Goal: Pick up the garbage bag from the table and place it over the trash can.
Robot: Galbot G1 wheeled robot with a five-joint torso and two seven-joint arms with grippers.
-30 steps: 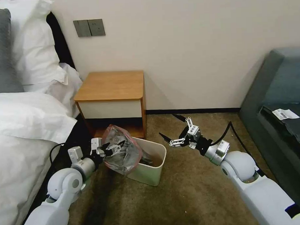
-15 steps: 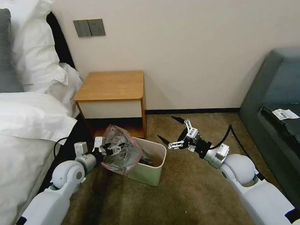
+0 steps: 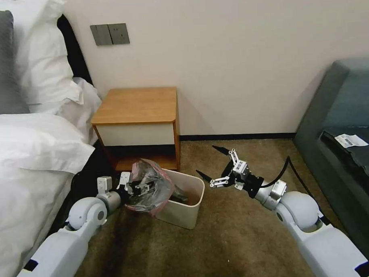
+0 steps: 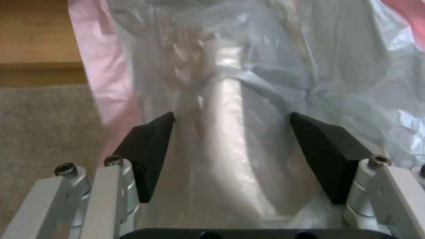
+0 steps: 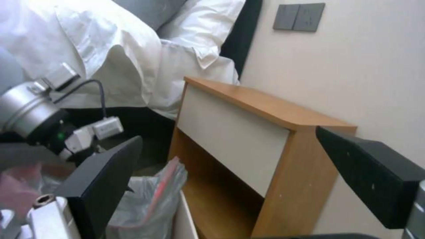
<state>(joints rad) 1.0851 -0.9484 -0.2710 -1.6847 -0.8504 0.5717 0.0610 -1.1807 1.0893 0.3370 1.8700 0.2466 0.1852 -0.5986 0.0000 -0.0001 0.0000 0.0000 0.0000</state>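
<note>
On the carpet in front of the table (image 3: pixel 137 106) stands the trash can (image 3: pixel 186 211), with the garbage bag (image 3: pixel 152 190) draped over its rim on the side nearer the bed (image 3: pixel 28 160), part of the plastic hanging into the can. Left gripper (image 3: pixel 142 187) sits at that same side of the trash can, its jaws spread with crinkled bag plastic bunched between the pads. Right gripper (image 3: pixel 211 164) hovers just beside the trash can's opposite side, jaws spread wide and holding nothing.
</note>
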